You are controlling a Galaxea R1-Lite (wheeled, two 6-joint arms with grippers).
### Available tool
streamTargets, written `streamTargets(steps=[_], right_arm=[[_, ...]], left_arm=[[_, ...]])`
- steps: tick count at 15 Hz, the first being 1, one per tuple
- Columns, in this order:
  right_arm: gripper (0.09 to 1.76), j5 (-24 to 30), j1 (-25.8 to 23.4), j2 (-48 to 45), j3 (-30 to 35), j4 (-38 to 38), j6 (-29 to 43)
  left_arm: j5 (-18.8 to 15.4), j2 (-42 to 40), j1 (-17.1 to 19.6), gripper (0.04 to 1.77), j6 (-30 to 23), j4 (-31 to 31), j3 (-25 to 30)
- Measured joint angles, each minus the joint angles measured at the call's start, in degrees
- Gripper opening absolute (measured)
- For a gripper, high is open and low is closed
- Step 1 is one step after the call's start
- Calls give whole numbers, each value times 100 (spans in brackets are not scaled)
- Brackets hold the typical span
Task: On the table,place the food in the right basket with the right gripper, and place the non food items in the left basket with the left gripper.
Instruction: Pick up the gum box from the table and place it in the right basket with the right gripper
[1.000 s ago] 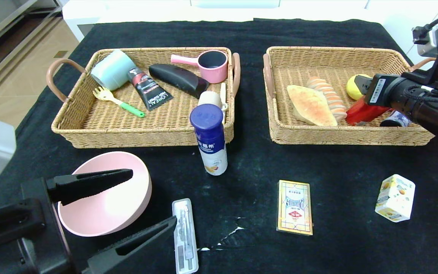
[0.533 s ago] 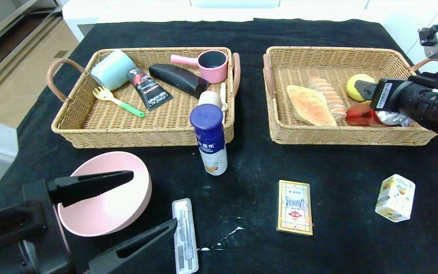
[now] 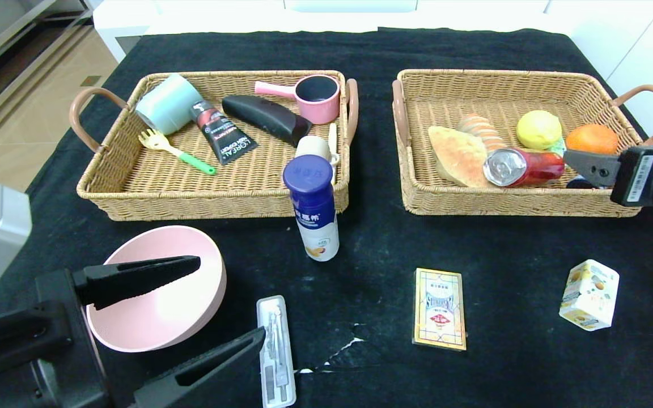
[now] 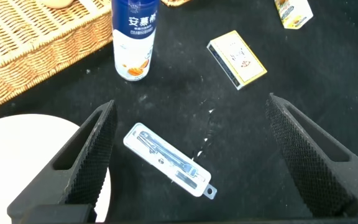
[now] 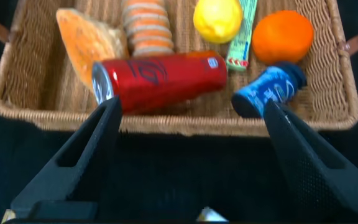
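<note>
Head view: right basket already has bread, a striped roll, lemon, orange & a red can lying on its side. Left basket holds a mug, tube, fork, dark case, pink pot. Left on the table: yogurt bottle & juice box (food, I'd say), plus pink bowl, clear tool case, card box (non-food). Roughly half done. Right gripper sits at the right basket's front right edge, fingers apart, holding nothing. Left gripper low near the bowl, fingers wide, empty.

Left wrist view: open fingers straddle the tool case; bottle & card box beyond.

Right wrist view: spread fingers in front of the basket; can inside w/ a blue bottle beside it.

Vs 1 s ago: right arm was over the basket w/ the can at its fingers; now pulled back toward the robot, can rolled left against the bread, orange uncovered. Left side unchanged.
</note>
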Motion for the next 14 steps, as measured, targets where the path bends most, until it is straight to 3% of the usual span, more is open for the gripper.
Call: streamTargets(steps=[2, 5, 9, 14], right_arm=[[167, 17, 22, -293, 234, 405, 2], [168, 6, 30, -642, 351, 1587, 127], [169, 4, 33, -774, 265, 2731, 1471], [170, 39, 9, -601, 171, 3524, 2422]], left_arm=[[-2, 2, 0, 172, 2, 1, 5], [1, 7, -20, 172, 2, 1, 6], [39, 13, -74, 172, 2, 28, 17], [44, 16, -79, 172, 2, 28, 17]])
